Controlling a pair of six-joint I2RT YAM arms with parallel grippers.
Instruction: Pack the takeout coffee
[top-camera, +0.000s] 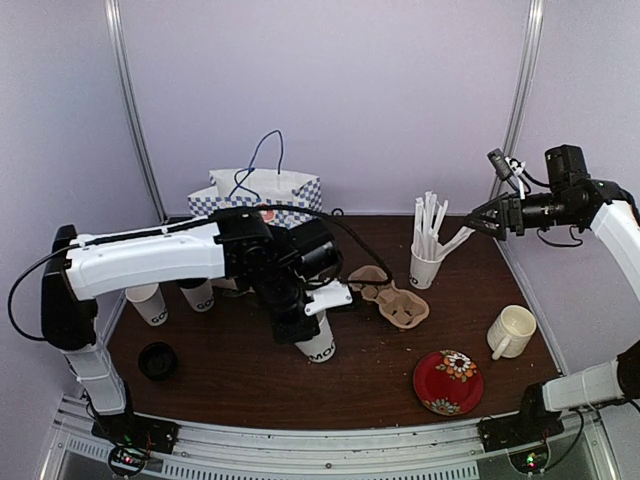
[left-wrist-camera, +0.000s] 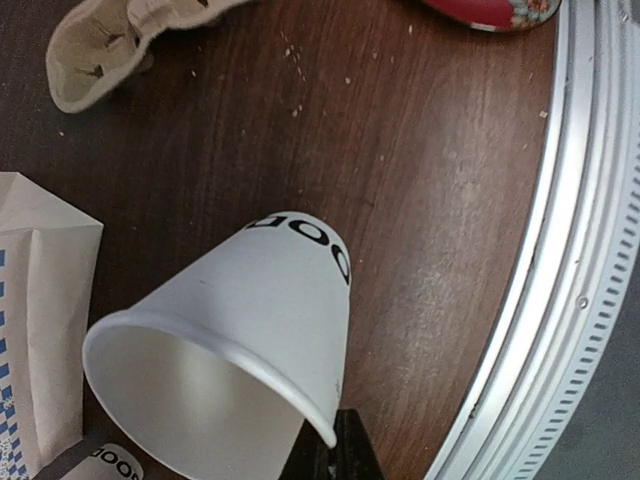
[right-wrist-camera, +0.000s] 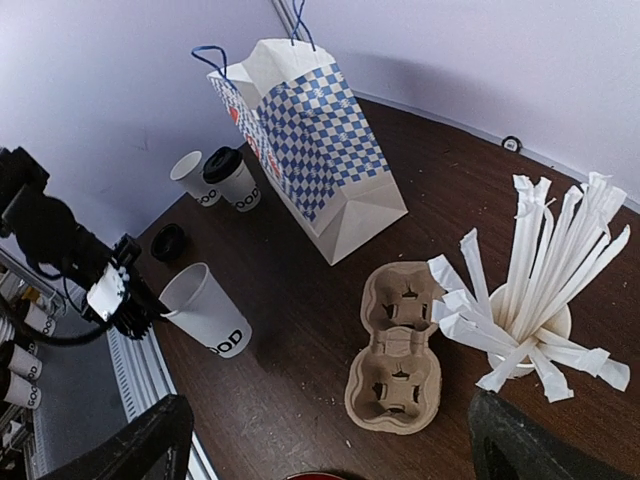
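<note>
Fingers (left-wrist-camera: 338, 452) of the left gripper (right-wrist-camera: 150, 310) are clamping together on the rolled rim of a white, lidless paper takeout cup (top-camera: 320, 345) with bold black lettering, and one black pad is showing at the rim's lower edge in the left wrist view. The cup is leaning off upright near the front middle of the dark brown wooden table (top-camera: 240, 385), its mouth toward the gripper; whether its base is touching the wood cannot be told. The white left arm is reaching in from the left above the table, its black wrist bending down to the cup. Roughly level with the cup, a small black plastic lid (top-camera: 158, 360) is lying at the left front, and a round red plate with a flower pattern (top-camera: 448, 382) is sitting at the right front. Further back, a cream ceramic mug with a handle (top-camera: 512, 330) is standing at the right, and a tan moulded-pulp cup carrier (top-camera: 395, 298) is lying apart from the held cup. Beyond the arm at the left, an open white paper cup (right-wrist-camera: 190, 175) and a white paper cup capped with a black lid (right-wrist-camera: 232, 182) are standing side by side. A white cup bristling with paper-wrapped stirrer sticks (top-camera: 428, 250) is standing behind the carrier. A blue-and-white checked paper bag with blue cord handles (top-camera: 265, 190) is standing upright at the back. The right gripper (top-camera: 478, 220) is hanging high over the right rear, its fingers spreading wide apart in the air.
</note>
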